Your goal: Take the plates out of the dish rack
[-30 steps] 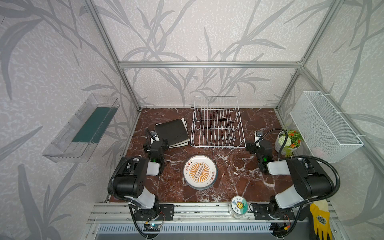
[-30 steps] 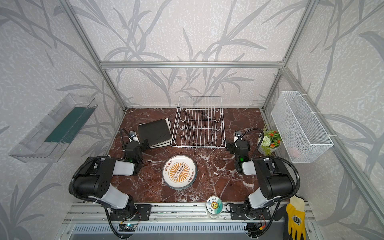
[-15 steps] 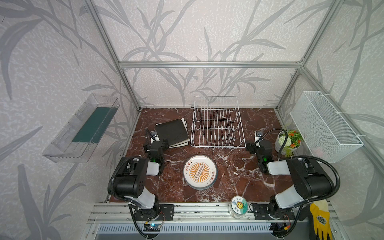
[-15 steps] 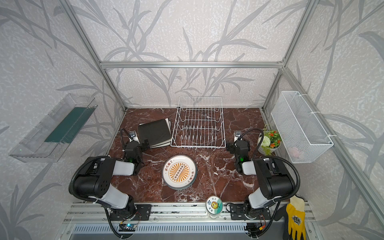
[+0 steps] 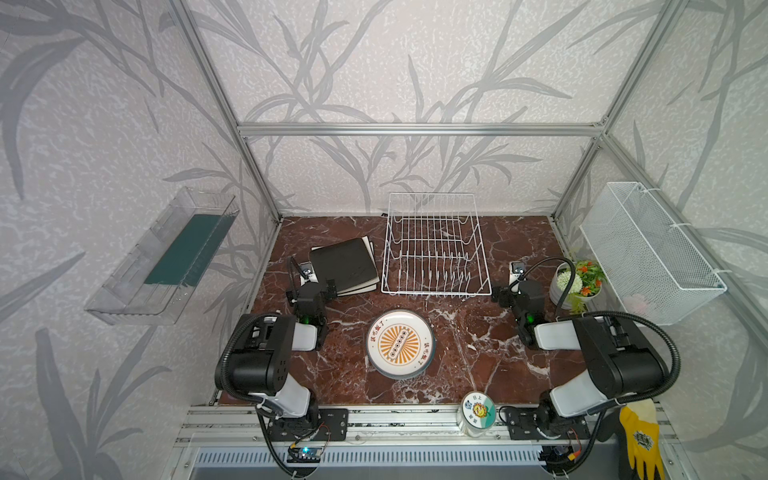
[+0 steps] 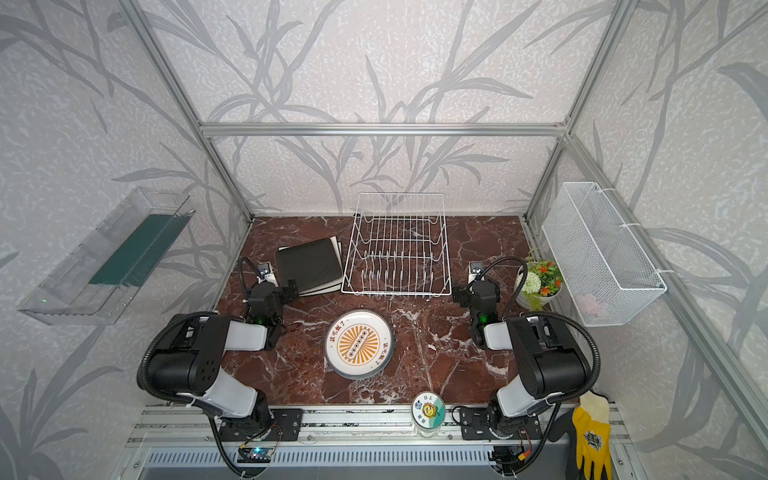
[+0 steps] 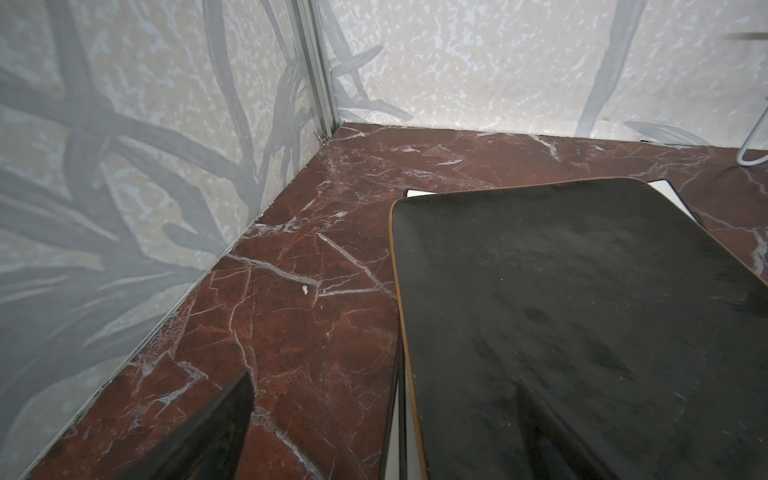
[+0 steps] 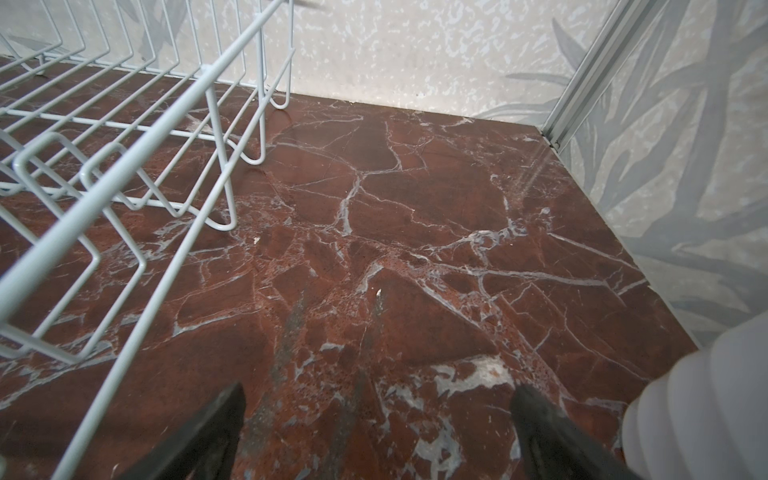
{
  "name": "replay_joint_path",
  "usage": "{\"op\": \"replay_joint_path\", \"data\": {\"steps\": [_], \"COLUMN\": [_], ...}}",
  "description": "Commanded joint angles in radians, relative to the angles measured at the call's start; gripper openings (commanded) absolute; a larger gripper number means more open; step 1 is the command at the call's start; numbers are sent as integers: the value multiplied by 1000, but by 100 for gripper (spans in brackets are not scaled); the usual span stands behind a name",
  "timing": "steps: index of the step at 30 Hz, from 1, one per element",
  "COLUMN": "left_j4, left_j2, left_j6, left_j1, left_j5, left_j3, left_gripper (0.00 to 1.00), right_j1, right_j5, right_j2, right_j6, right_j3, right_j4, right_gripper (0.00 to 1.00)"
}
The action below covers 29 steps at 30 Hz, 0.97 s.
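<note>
Across the red marble tabletop (image 5: pixel 478 361), the white wire dish rack (image 5: pixel 432 293) stood at the far middle. Just to its left, the black square plate (image 5: pixel 344 264) lay flat on top of the cream square plates (image 5: pixel 365 287), while the round sunburst plates (image 5: pixel 400 343) sat stacked near the middle, nearer than the rack. The left claw (image 5: pixel 328 291) was spread wide at the square stack's near edge, gripping nothing, the black plate's edge between its fingers in the wrist view; the right claw (image 5: pixel 498 296) was spread just as wide and empty, low by the rack's near right corner.
</note>
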Motion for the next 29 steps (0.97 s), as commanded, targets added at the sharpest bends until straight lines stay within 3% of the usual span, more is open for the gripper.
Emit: {"op": "replay_joint_path", "data": {"steps": [1, 3, 4, 5, 6, 7, 8, 9, 10, 11, 12, 13, 14, 15, 29], "left_j4": [4, 4, 3, 3, 4, 3, 4, 3, 4, 4, 3, 5, 3, 5, -15], "left_j2": [-6, -4, -4, -5, -4, -4, -4, -5, -4, -4, -4, -6, -5, -4, -3], "left_j6": [-12, -12, -12, -12, -13, -13, -13, -12, -12, -12, -11, -12, -9, -10, -10], "left_j1": [4, 5, 6, 6, 5, 4, 5, 5, 4, 5, 5, 5, 3, 4, 6], "left_j5": [3, 3, 4, 5, 5, 5, 5, 5, 4, 4, 3, 4, 2, 2, 16], "left_j3": [13, 13, 13, 13, 13, 14, 13, 13, 12, 13, 12, 13, 13, 13, 24], "left_gripper": [99, 99, 93, 65, 16, 0, 0, 0, 0, 8, 31, 72, 99, 99, 99], "right_j1": [-2, -2, -2, -2, -4, -10, -15, -14, -15, -15, -14, -15, -15, -15, -15], "right_j5": [-2, -2, -2, -4, -8, -20, -28, -28, -28, -28, -28, -28, -28, -28, -26], "right_j2": [-17, -17, -18, -17, -18, -18, -19, -19, -18, -19, -18, -18, -19, -18, -18], "right_j6": [-2, -1, 0, 0, 2, 4, 6, 4, 5, 5, 5, 4, 5, 5, 5], "right_j3": [15, 15, 15, 15, 17, 16, 17, 16, 16, 16, 16, 16, 16, 16, 16], "right_j4": [5, 6, 6, 5, 4, 4, 1, -1, 2, 2, 2, 2, 1, 1, 2], "right_gripper": [99, 99, 99, 99, 95, 64, 20, 0, 0, 0, 0, 21, 48, 98, 99]}}
